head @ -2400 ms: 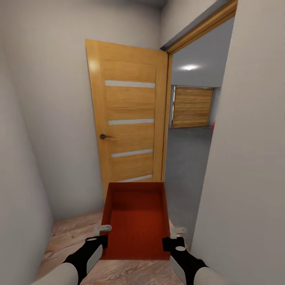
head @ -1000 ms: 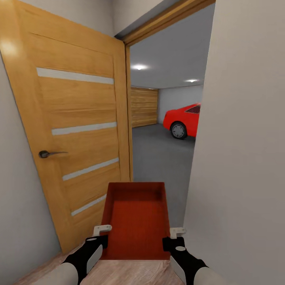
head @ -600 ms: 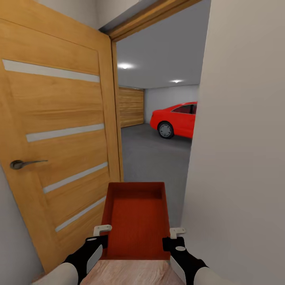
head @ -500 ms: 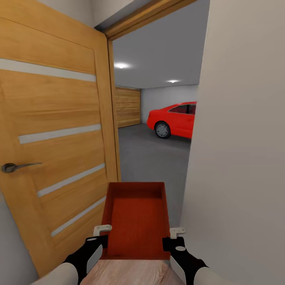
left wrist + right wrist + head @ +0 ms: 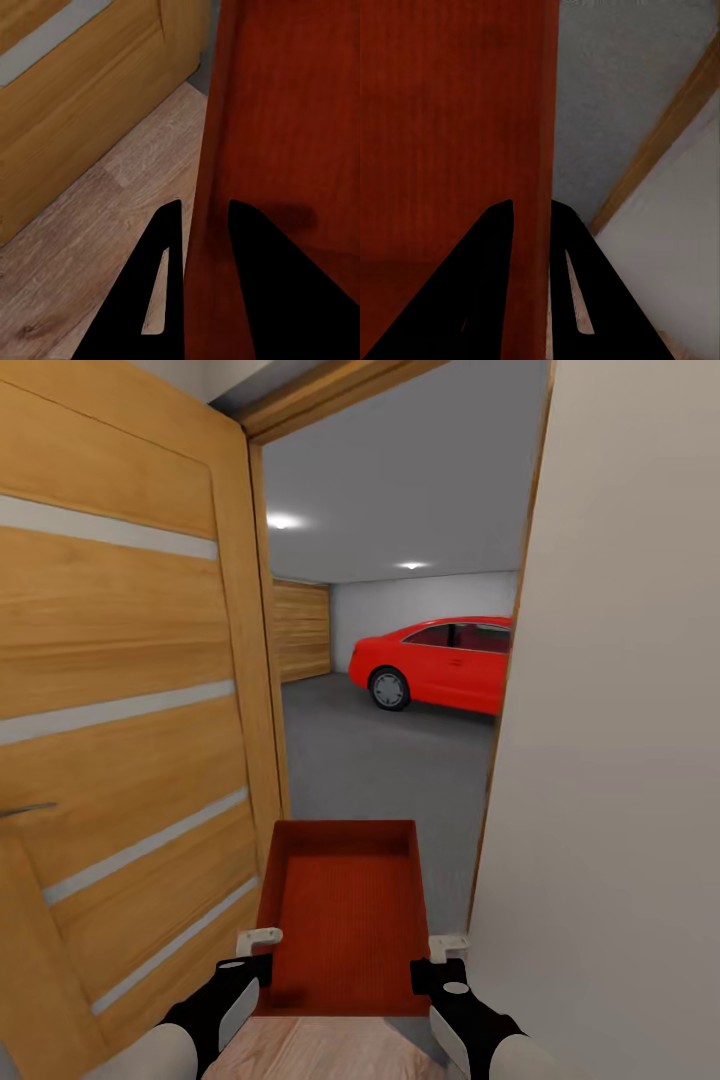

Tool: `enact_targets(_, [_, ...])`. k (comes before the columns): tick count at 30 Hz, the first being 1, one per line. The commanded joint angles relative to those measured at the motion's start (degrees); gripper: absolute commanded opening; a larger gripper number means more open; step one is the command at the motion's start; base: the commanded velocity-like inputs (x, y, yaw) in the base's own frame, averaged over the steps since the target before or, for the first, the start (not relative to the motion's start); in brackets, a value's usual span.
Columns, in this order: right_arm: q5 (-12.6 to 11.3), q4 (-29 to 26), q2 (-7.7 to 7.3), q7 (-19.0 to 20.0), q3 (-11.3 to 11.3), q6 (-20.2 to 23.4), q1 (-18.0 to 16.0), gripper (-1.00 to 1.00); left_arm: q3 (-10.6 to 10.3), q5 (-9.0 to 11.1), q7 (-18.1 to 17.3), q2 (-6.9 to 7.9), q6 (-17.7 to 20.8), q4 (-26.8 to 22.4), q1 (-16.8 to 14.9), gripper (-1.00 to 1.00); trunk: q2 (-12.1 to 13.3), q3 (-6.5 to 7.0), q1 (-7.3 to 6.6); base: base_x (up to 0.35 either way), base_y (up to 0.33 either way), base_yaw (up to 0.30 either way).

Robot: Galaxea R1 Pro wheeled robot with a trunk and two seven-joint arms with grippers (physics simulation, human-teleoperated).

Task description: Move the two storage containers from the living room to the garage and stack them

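You see a wooden door (image 5: 130, 730) on your left, and a red car (image 5: 440, 663) far ahead.

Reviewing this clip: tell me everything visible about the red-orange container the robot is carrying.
The storage container is a plain red-orange rectangular box, open-topped and empty, with smooth straight walls and a finely ribbed-looking floor. It is held level in front of the robot, long axis pointing ahead into the doorway. The left gripper clamps its left wall and the right gripper its right wall, one finger inside and one outside each, as the wrist views show. Nothing else touches it; wood planks and grey concrete lie below.
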Motion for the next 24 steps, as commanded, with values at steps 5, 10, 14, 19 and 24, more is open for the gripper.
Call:
enact_targets(5, [-1.22,0.09,0.0,-0.25,-0.78,-0.16,-0.04,-1.0,2.26,-1.52,0.69,3.9,0.44,-0.35,-0.07,-1.0,-0.05,-0.07,0.03,0.246,0.217,-0.002])
enact_targets(10, [-1.22,0.09,0.07,-0.26,-0.78,-0.11,-0.04,-1.0,2.26,-1.52,0.7,3.88,0.44,-0.36,-0.07,-1.0,-0.05,-0.07,0.03,0.245,0.217,-0.202])
enact_targets(14, [-1.22,0.09,0.08,-0.26,-0.78,-0.11,-0.04,-1.0,2.26,-1.52,0.69,3.88,0.44,-0.36,-0.08,-1.0,-0.05,-0.07,0.03,0.246,0.217,-0.283])
enact_targets(19, [-1.22,0.09,0.09,-0.26,-0.78,-0.11,-0.04,-1.0,2.26,-1.52,0.68,3.88,0.44,-0.36,-0.07,-1.0,-0.05,-0.07,0.03,0.245,0.217,-0.286])
enact_targets(24, [-1.22,0.09,0.09,-0.26,-0.78,-0.11,-0.04,-1.0,2.26,-1.52,0.68,3.88,0.44,-0.36,-0.06,-1.0,-0.05,-0.07,0.03,0.245,0.217,-0.287])
